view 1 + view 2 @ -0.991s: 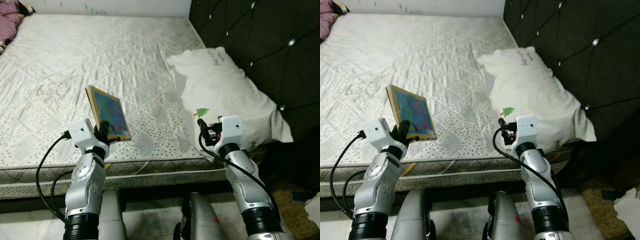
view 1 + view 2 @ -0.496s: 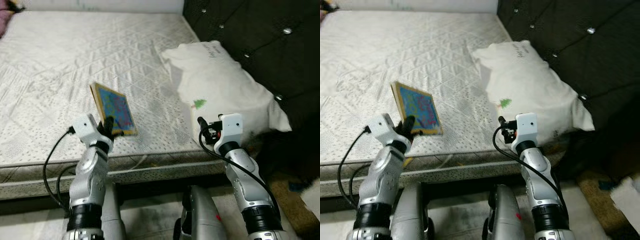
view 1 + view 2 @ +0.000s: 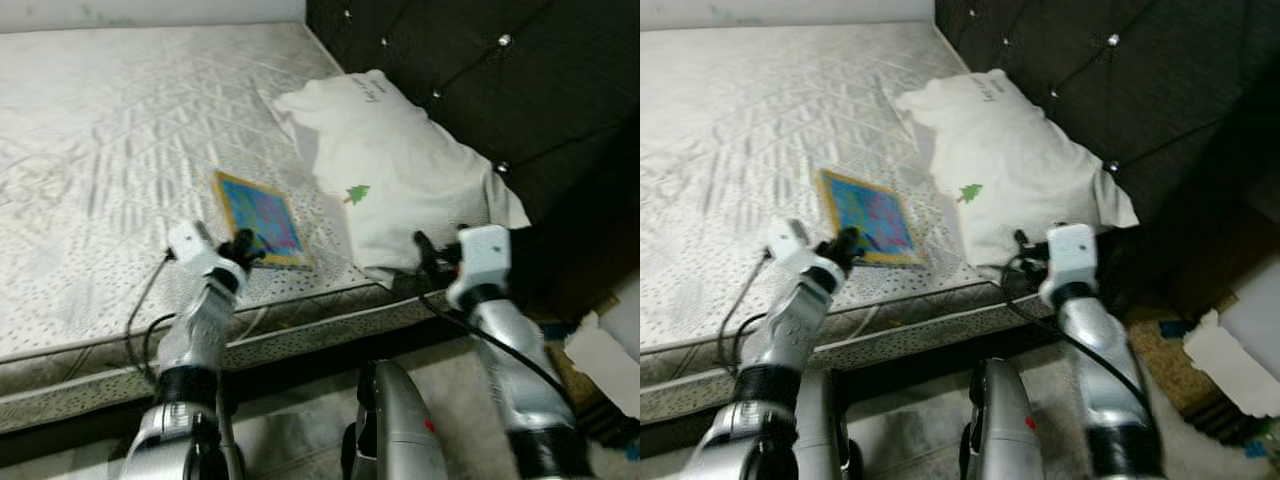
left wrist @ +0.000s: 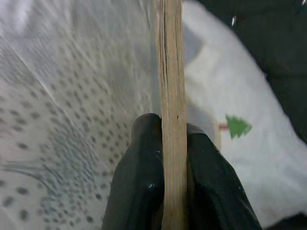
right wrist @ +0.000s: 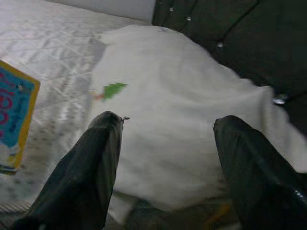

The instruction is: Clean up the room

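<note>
Left eye view: a colourful book (image 3: pixel 258 218) was clamped by its near edge in the left gripper (image 3: pixel 243 249), low over the mattress (image 3: pixel 110 150). The right gripper (image 5: pixel 165 158), jaws apart, faced the pillow (image 3: pixel 400 170) at two o'clock. Tidying seemed barely begun.

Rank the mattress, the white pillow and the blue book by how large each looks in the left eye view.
1. Mattress, by far the largest.
2. White pillow.
3. Blue book, smallest, gripped at its near edge by the left gripper. The book lies nearer the camera than most of the pillow, yet looks clearly smaller.
</note>
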You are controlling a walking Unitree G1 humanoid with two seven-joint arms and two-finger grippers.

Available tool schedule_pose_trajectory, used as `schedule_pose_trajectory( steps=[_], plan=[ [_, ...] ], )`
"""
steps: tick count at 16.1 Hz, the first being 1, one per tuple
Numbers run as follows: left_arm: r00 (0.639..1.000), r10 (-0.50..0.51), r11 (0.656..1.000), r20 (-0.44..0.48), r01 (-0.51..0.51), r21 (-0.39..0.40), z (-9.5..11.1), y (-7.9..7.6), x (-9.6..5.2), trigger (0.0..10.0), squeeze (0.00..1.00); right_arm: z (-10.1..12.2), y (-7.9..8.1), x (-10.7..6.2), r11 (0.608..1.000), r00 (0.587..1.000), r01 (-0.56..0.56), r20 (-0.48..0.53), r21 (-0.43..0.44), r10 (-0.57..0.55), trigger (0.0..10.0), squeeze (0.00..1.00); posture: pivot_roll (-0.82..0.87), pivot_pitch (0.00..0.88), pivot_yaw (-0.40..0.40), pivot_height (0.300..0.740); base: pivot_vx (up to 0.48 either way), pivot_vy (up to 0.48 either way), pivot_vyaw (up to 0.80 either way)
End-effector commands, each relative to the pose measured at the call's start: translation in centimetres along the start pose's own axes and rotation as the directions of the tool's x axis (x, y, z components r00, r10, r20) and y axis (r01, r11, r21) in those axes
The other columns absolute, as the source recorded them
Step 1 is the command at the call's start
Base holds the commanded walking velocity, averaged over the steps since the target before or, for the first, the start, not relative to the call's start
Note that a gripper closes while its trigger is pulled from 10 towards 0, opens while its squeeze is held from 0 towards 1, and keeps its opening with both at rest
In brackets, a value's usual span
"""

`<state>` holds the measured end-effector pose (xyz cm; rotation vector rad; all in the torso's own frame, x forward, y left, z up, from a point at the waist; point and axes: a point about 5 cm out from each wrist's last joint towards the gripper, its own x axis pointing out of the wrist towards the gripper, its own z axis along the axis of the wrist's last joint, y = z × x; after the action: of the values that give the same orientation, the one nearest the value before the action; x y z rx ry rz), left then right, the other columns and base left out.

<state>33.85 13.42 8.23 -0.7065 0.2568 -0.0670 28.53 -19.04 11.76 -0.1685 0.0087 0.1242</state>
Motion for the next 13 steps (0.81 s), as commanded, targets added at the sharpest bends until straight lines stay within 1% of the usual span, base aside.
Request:
schedule_pose_trajectory(
  steps=[1, 2, 3, 5, 6, 7, 8, 10, 11, 13],
  plan=[
    [0.999, -0.032, 0.999, 0.018, 0.032, -0.009, 0.7, -0.8, 0.5, 10.0, 0.0, 0.6, -0.7, -0.5, 1.0, 1.0, 0.006, 0.009, -0.014, -0.006, 10.0, 0.0, -0.13, 0.081, -0.071, 0.567, 0.0, 0.0, 0.0],
    [1.0, -0.012, 1.0, -0.002, 0.012, -0.006, 0.7, -0.6, 0.9, 10.0, 0.0, 0.5, -1.1, -1.3, 0.999, 1.0, 0.006, -0.005, -0.034, -0.006, 10.0, 0.0, -0.13, 0.086, -0.074, 0.567, 0.0, 0.0, 0.0],
    [1.0, -0.017, 1.0, -0.016, 0.017, -0.021, 0.7, -0.7, 1.2, 10.0, 0.0, 0.4, -1.4, -2.2, 0.999, 1.0, 0.005, -0.018, -0.051, -0.006, 10.0, 0.0, -0.15, 0.093, -0.078, 0.567, 0.0, 0.0, 0.0],
    [0.998, -0.024, 0.999, -0.052, 0.022, -0.048, 0.5, -0.8, 2.0, 10.0, 0.0, 0.2, -2.1, -5.1, 0.996, 0.997, -0.009, -0.073, -0.093, 0.002, 10.0, 0.0, -0.19, 0.109, -0.093, 0.567, 0.0, 0.0, 0.0],
    [0.997, -0.017, 0.999, -0.069, 0.014, -0.048, 0.4, -0.7, 2.2, 10.0, 0.0, 0.2, -2.3, -5.7, 0.995, 0.996, -0.007, -0.086, -0.096, -0.001, 10.0, 0.0, -0.19, 0.112, -0.094, 0.567, 0.0, 0.0, 0.0],
    [0.997, -0.026, 0.999, -0.068, 0.023, -0.045, 0.4, -0.8, 2.3, 10.0, 0.0, 0.2, -2.4, -6.2, 0.995, 0.995, -0.006, -0.097, -0.099, -0.003, 10.0, 0.0, -0.2, 0.115, -0.097, 0.567, 0.0, 0.0, 0.0],
    [0.996, -0.038, 0.997, -0.075, 0.032, -0.074, 0.3, -0.9, 2.4, 10.0, 0.0, 0.4, -2.3, -6.6, 0.995, 0.995, -0.01, -0.101, -0.098, 0.0, 10.0, 0.0, -0.22, 0.117, -0.101, 0.567, 0.0, 0.0, 0.0],
    [0.991, -0.028, 0.994, -0.133, 0.013, -0.11, -0.9, -0.8, 2.4, 10.0, 0.0, 1.1, -1.6, -7.0, 0.995, 0.995, -0.047, -0.097, -0.088, 0.038, 10.0, 0.0, -0.23, 0.122, -0.111, 0.567, 0.0, 0.0, 0.0],
    [0.983, -0.059, 0.984, -0.174, 0.028, -0.175, -1.8, -1.0, 2.4, 10.0, 0.0, 1.5, -1.3, -7.4, 0.992, 0.992, -0.075, -0.106, -0.097, 0.065, 10.0, 0.0, -0.24, 0.125, -0.116, 0.567, 0.0, 0.0, 0.0],
    [0.981, -0.091, 0.976, -0.174, 0.053, -0.213, -2.0, -1.5, 2.6, 10.0, 0.0, 1.5, -1.4, -7.7, 0.992, 0.991, -0.076, -0.118, -0.101, 0.063, 10.0, 0.0, -0.25, 0.125, -0.119, 0.567, 0.0, 0.0, 0.0]
  ],
)
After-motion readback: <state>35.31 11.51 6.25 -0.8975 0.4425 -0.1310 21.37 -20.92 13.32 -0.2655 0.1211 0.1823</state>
